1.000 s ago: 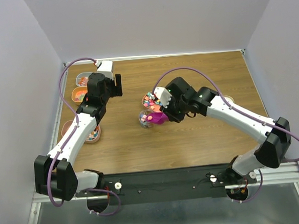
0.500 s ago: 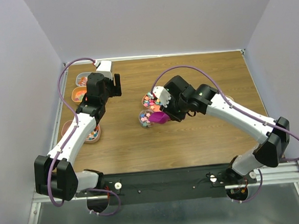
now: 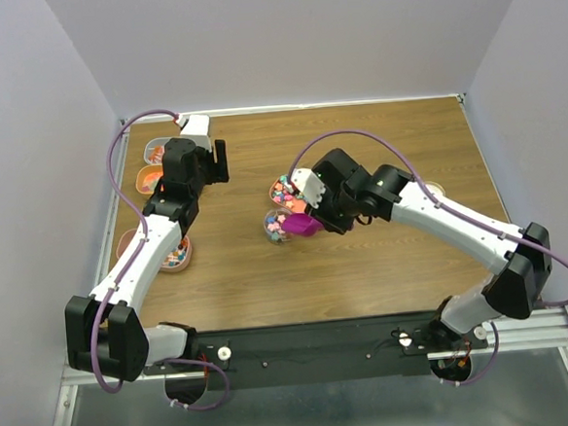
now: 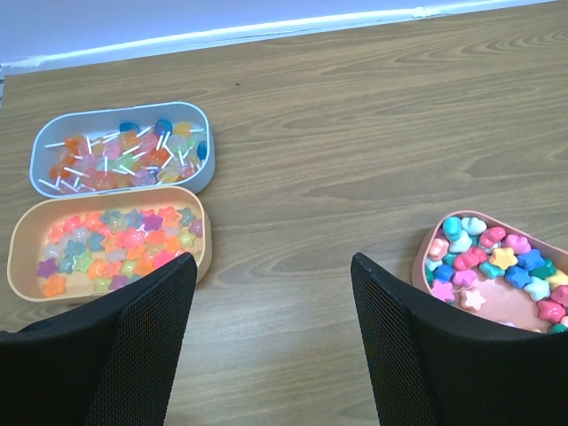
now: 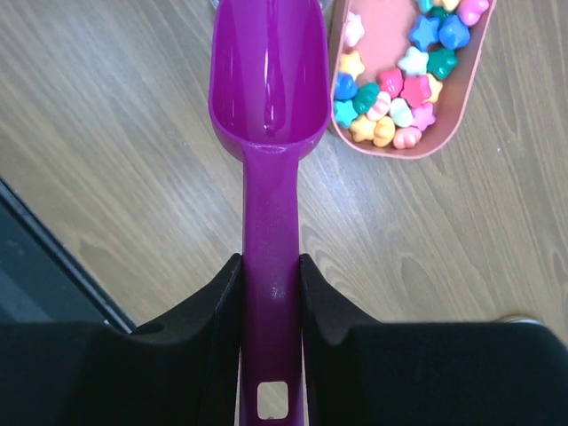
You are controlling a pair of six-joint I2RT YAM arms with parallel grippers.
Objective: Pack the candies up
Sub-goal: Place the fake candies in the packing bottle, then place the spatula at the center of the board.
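Colourful star and shell candies (image 5: 396,87) fill a pink tray (image 5: 463,85), which also shows as the pink tray (image 3: 274,187) and pink tray (image 4: 424,257). My right gripper (image 5: 271,263) is shut on the handle of a magenta scoop (image 5: 267,80); its bowl is empty. In the top view the scoop (image 3: 300,225) lies at a small clear jar (image 3: 273,225) holding a few candies, with the right gripper (image 3: 318,219) behind it. My left gripper (image 4: 273,266) stands open above bare wood, left gripper (image 3: 220,162) left of the pink tray.
A grey-blue tray of stick candies (image 4: 121,153) and a peach tray of star candies (image 4: 108,245) lie at the table's far left. Another tray of candies (image 3: 174,254) sits under the left arm. A cream lid (image 3: 436,190) peeks out behind the right arm.
The right wrist has shifted slightly while the scoop stays at the jar. The left gripper has drifted a little to the left.
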